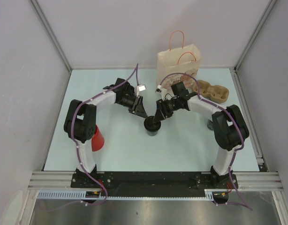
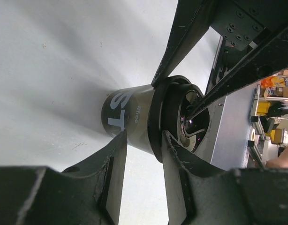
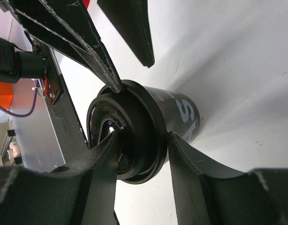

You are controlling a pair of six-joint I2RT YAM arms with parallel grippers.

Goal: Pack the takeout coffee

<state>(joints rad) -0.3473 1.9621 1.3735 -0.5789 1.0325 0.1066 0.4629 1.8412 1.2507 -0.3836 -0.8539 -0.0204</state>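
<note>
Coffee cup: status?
Left gripper, right gripper both at lid rim, grip unclear. Coffee cup upright mid-table, lidded, unpacked. Only right arm between it and paper bag.

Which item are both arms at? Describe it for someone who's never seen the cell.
On the pale table, look mid-table in front of the brown paper bag, where the left tool and right tool meet. A black cup stands upright there. Unlike the red cup near the left arm, it is black, lidded and carries white lettering.
</note>
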